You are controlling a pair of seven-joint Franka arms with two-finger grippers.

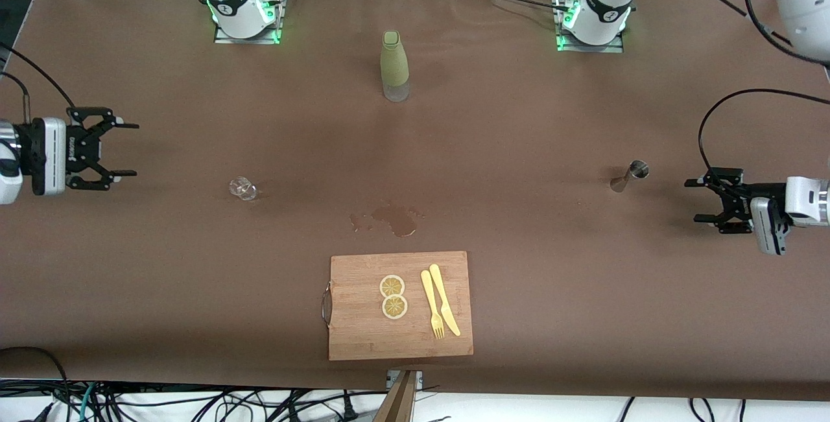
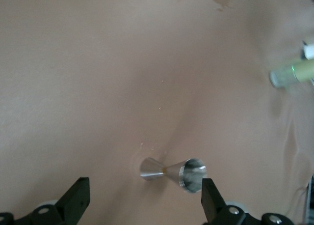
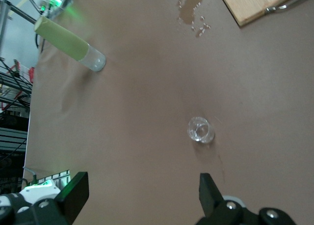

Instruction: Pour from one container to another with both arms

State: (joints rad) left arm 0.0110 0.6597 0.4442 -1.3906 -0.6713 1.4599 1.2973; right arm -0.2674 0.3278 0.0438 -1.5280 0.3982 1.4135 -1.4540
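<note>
A small clear glass (image 1: pixel 242 188) stands on the brown table toward the right arm's end; it also shows in the right wrist view as the glass (image 3: pixel 200 129). My right gripper (image 1: pixel 135 150) hangs open and empty at that end of the table, apart from the glass; the right gripper (image 3: pixel 142 195) holds nothing. A metal jigger (image 1: pixel 630 174) stands toward the left arm's end. My left gripper (image 1: pixel 691 200) is open beside it without touching; in the left wrist view the jigger (image 2: pixel 174 172) lies just ahead of the left gripper (image 2: pixel 143 203). A green-sleeved bottle (image 1: pixel 394 65) stands between the arm bases.
A wet spill (image 1: pixel 392 220) marks the cloth mid-table. Nearer the front camera lies a wooden cutting board (image 1: pixel 363 338) with two lemon slices (image 1: pixel 393 296), a yellow fork (image 1: pixel 432 305) and a yellow knife (image 1: pixel 445 299). Cables hang below the table's front edge.
</note>
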